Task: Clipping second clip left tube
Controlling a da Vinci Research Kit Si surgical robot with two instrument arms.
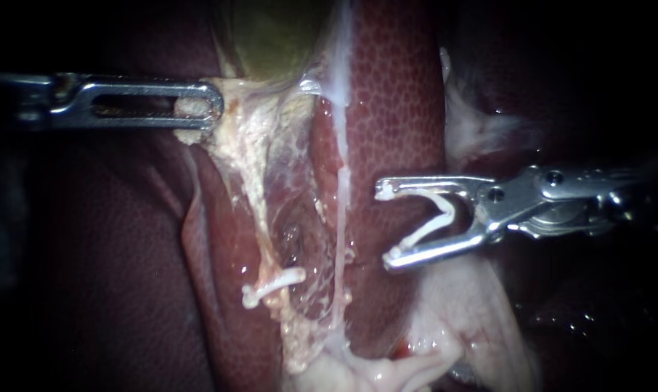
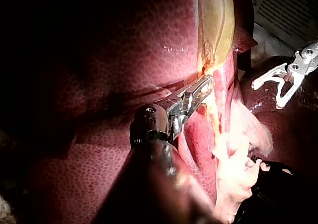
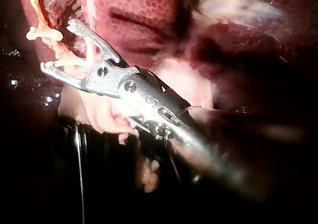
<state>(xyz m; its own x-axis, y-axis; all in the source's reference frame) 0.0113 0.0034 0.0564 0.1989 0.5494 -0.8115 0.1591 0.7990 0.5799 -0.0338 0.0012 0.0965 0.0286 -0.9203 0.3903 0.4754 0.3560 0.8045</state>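
left instrument (image 1: 211, 107) jaws clamped on pale tissue (image 1: 236, 127), well above placed clip (image 1: 272, 284) | left tube (image 1: 260, 218) runs up from placed clip | right instrument (image 1: 385, 225) jaws wide, carrying loaded clip (image 1: 436, 218) — beside placed clip, well apart | advice: straddle tube fully just above placed clip — squeeze only then

Three close views, shared right instrument (image 1: 384, 225)

Right instrument (image 1: 385, 225) jaws hold an open clip (image 1: 436, 220); ahead of them, apart, the left tube (image 1: 259, 216) bears a closed clip (image 1: 272, 284).
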